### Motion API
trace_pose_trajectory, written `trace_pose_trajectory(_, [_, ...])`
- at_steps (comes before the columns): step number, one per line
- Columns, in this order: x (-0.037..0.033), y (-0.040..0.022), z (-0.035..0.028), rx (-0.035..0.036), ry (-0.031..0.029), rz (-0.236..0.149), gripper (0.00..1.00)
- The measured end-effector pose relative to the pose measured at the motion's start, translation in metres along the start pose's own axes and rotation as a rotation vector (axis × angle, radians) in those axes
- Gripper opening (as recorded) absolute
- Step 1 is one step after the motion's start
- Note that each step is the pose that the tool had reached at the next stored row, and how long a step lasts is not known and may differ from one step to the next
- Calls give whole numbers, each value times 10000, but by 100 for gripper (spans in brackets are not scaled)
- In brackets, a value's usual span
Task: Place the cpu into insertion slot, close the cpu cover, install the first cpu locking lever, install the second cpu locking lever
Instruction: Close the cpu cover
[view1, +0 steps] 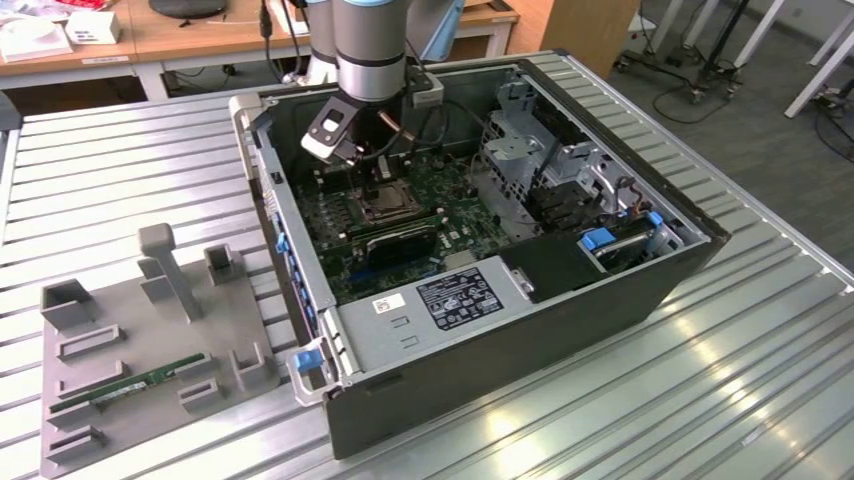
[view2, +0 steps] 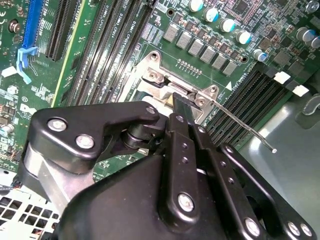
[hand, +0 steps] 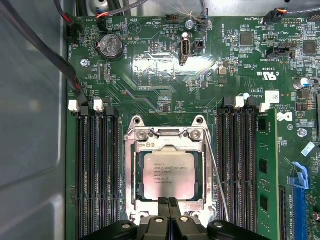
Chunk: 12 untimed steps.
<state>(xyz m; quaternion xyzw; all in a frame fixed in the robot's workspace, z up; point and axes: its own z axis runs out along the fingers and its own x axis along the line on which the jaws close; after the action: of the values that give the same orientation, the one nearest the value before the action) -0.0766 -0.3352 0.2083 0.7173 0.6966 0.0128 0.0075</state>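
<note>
The cpu (hand: 169, 169), a silver-topped square chip, lies flat in the socket on the green motherboard. The cpu cover (hand: 137, 170), a thin silvery frame, lies down around it. One thin wire locking lever (hand: 218, 175) runs along one side of the socket and stands off at a slant; in the second wrist view the locking lever (view2: 245, 129) reaches out over the memory slots. My gripper (hand: 168, 202) is shut with nothing between its fingers, and its tips sit at the socket's edge. In the exterior view my gripper (view1: 350, 160) hangs inside the open computer case just above the socket (view1: 387, 197).
Memory slots (hand: 95, 175) flank the socket on both sides, and a green memory stick (hand: 264, 175) is seated in one. The case wall (view1: 274, 190), drive cage (view1: 534, 150) and power supply (view1: 454, 300) ring the board. A grey fixture tray (view1: 134, 330) with another memory stick (view1: 134, 385) lies at the exterior view's left.
</note>
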Motion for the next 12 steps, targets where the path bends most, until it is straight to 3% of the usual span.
trace_pose_trajectory(5, [0, -1, -1, 1, 3, -151, 11])
trace_pose_trajectory(12, [0, 0, -1, 11, 36, -1326, 11])
